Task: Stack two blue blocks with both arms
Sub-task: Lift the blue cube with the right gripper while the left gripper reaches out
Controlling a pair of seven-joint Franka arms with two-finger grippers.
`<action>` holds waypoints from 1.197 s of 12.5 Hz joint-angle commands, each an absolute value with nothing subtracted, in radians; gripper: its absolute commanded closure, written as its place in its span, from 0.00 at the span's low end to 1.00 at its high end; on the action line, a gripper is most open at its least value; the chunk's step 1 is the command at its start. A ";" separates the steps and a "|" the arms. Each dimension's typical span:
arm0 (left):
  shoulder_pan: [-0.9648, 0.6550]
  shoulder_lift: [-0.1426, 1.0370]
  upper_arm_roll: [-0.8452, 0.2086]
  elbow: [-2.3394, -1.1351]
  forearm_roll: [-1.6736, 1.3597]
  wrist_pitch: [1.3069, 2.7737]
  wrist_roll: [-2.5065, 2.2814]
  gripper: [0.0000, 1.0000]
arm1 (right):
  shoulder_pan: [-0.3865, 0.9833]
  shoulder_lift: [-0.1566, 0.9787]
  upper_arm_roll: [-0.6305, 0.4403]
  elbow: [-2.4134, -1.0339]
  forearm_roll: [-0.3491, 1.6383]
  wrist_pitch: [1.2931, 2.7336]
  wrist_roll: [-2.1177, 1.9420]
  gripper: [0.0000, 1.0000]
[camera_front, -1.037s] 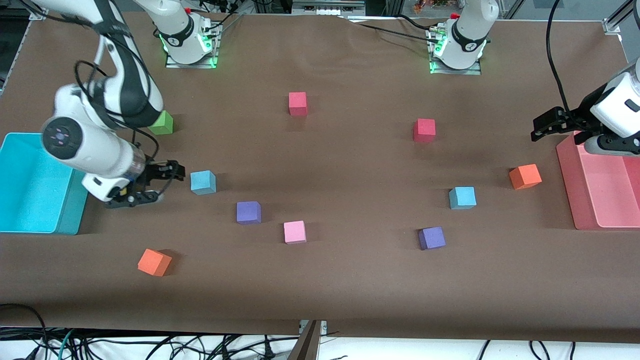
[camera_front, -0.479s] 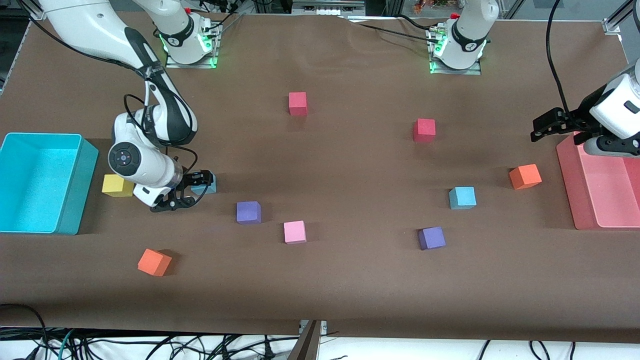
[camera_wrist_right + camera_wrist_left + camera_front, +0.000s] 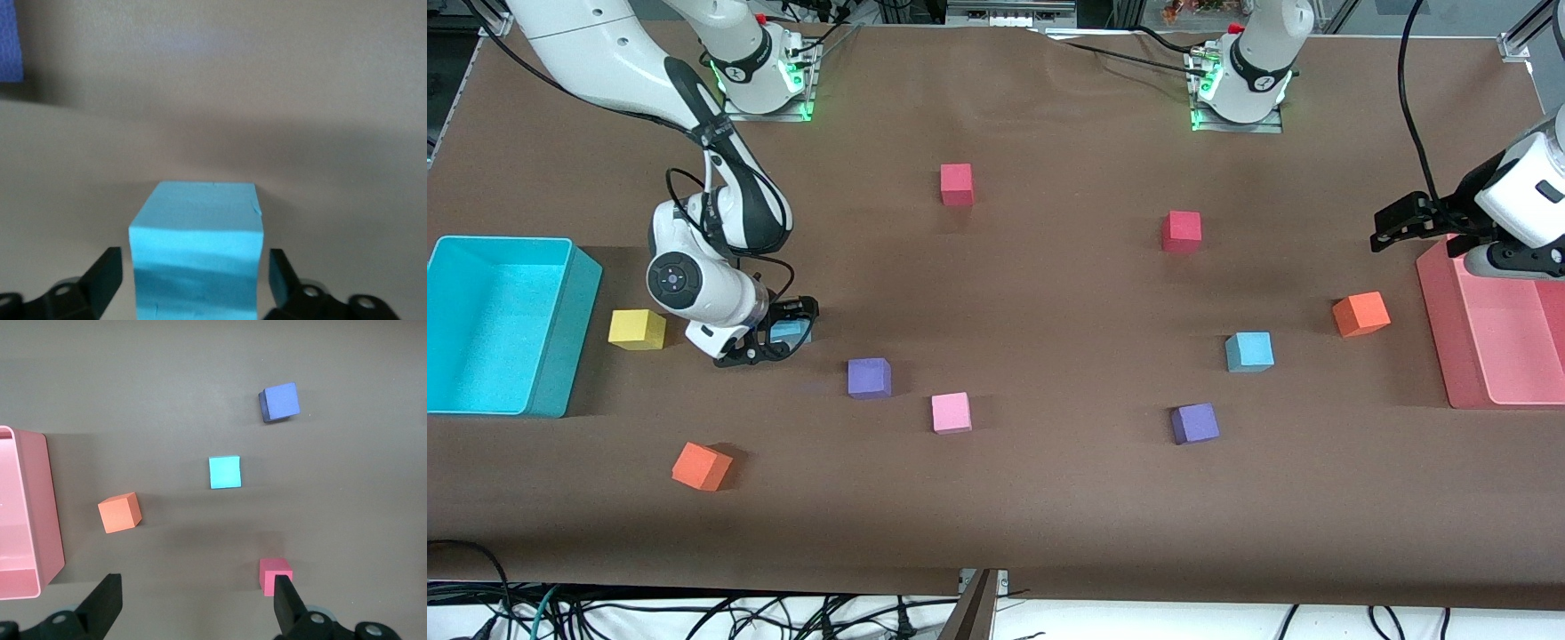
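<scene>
Your left gripper (image 3: pixel 197 600) hangs with its black fingers (image 3: pixel 105 600) spread wide over the brown table (image 3: pixel 133 387). Between them you see a sky-blue foam cube (image 3: pixel 224 472), with a purple foam cube (image 3: pixel 279 401), an orange foam cube (image 3: pixel 120 512), a red foam cube (image 3: pixel 272 572) and a pink plastic bin (image 3: pixel 47 513) around it.

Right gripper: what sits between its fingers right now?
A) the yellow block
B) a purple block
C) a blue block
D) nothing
C: the right gripper has a finger on each side of a blue block, with small gaps showing, so it brackets the cube on the table.
</scene>
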State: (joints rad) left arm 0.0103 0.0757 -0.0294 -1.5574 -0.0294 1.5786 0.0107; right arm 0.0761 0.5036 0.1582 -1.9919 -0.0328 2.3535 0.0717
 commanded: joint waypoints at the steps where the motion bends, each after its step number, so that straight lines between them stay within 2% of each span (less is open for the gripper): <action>1: 0.002 0.100 -0.025 -1.509 0.002 1.551 0.021 0.00 | 0.074 0.502 0.164 -2.000 -0.037 2.382 0.083 0.66; 2: 0.002 0.100 -0.025 -1.509 0.002 1.551 0.021 0.00 | 0.072 0.500 0.164 -1.997 -0.037 2.381 0.081 0.70; 5: 0.002 0.101 -0.025 -1.508 0.002 1.551 0.020 0.00 | 0.072 0.453 0.170 -1.977 -0.038 2.324 0.075 0.70; 10: 0.003 0.103 -0.025 -1.508 0.002 1.551 0.018 0.00 | 0.087 0.408 0.225 -1.712 -0.034 1.904 0.178 0.70; 12: 0.008 0.104 -0.023 -1.509 0.000 1.551 0.017 0.00 | 0.156 0.420 0.227 -1.646 -0.031 1.871 0.306 0.70; 15: 0.009 0.112 -0.008 -1.509 0.000 1.551 0.015 0.00 | 0.236 0.503 0.278 -1.588 -0.031 1.960 0.515 0.70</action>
